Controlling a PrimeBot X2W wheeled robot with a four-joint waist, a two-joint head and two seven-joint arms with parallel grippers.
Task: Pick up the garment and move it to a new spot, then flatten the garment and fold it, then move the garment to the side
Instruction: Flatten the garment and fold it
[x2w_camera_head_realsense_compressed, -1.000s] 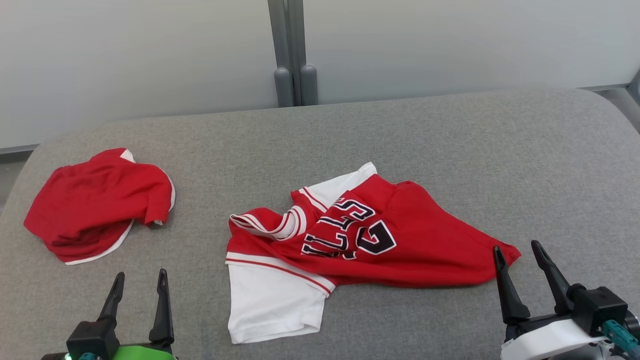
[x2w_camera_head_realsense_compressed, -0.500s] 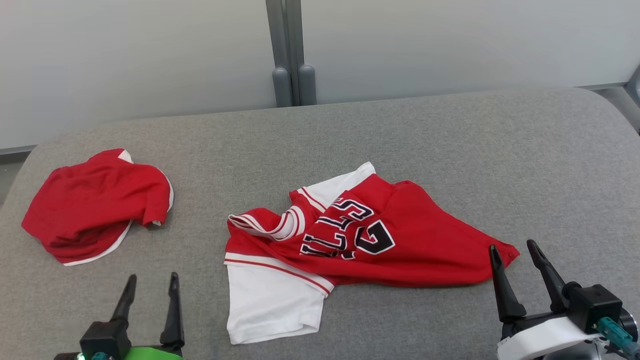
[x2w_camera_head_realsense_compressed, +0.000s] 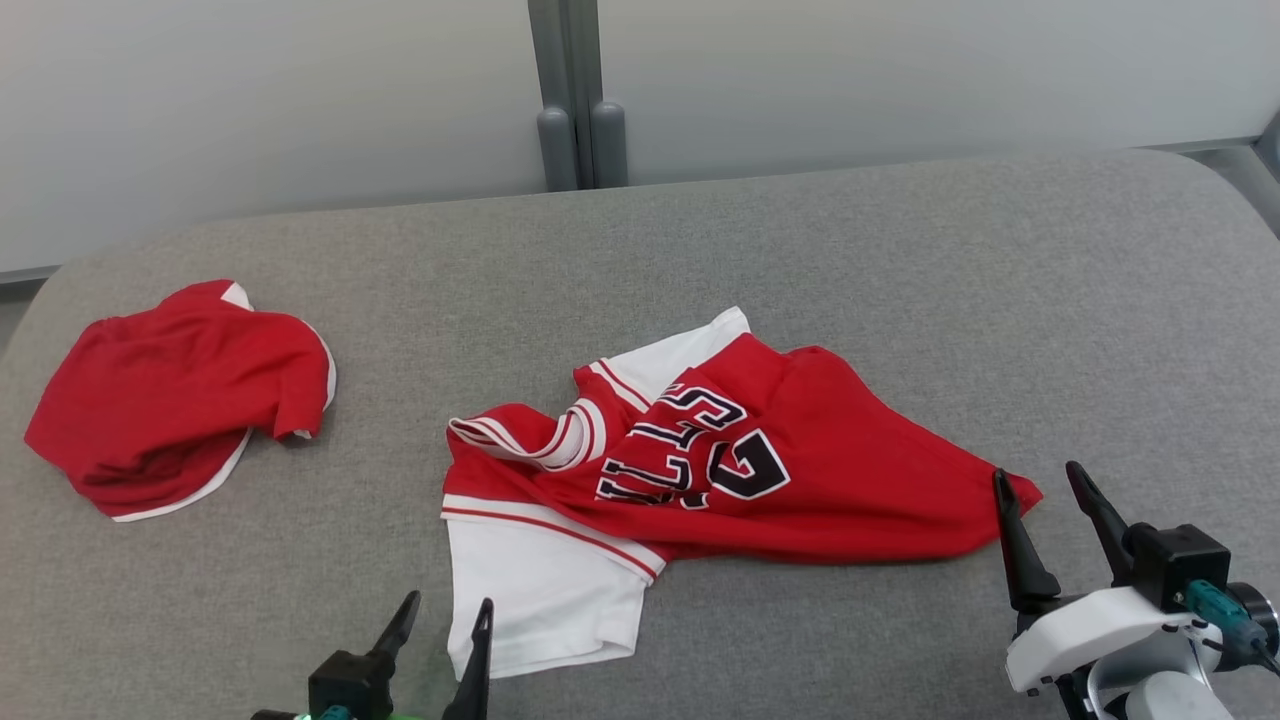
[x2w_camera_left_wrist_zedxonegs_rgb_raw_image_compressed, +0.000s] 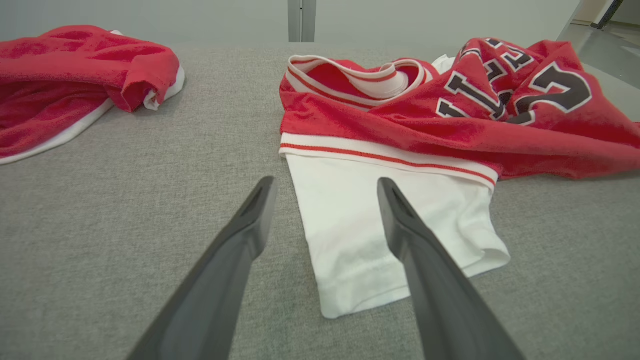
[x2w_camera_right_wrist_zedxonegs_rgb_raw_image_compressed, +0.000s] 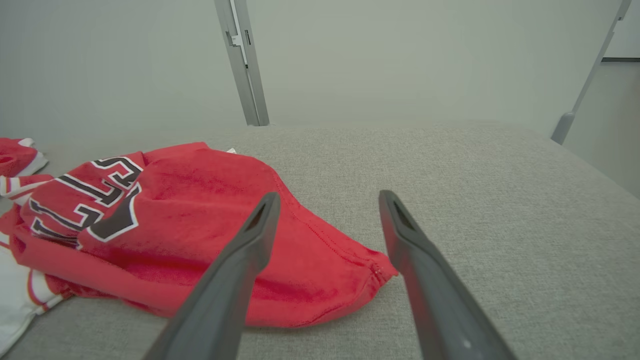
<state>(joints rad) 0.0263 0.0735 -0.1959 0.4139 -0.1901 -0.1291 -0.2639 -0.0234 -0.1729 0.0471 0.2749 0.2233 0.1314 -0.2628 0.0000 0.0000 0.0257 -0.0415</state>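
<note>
Left gripper (x2w_camera_head_realsense_compressed: 448, 604) first: its two dark fingers (x2w_camera_left_wrist_zedxonegs_rgb_raw_image_compressed: 235, 245) are spread as wide as they go, with nothing between them. In the left wrist view they frame the near edge of the white sleeve (x2w_camera_head_realsense_compressed: 540, 590), one finger over grey fabric and the other over white cloth. Whether either tip is touching the cloth can't be told.

Over to the right gripper (x2w_camera_head_realsense_compressed: 1037, 476): its jaws are also fully apart and empty. In the right wrist view the red hem corner (x2w_camera_right_wrist_zedxonegs_rgb_raw_image_compressed: 380, 270) sits just ahead of the gap between them, close but not pinched.

The placement looks deliberate, with one gripper at each end of the jersey (x2w_camera_head_realsense_compressed: 820, 480). That's probably a two-point pickup, so the cloth lifts stretched rather than bunched.

The jersey itself lies crumpled in the middle of the grey cushion (x2w_camera_head_realsense_compressed: 900, 260). Its red body is folded over itself, the collar is twisted up and the black lettering is creased. So the first step, pick up and move, isn't yet done.

Well off to the left sits a second red garment (x2w_camera_head_realsense_compressed: 170, 400), heaped up and apart from the action.
</note>
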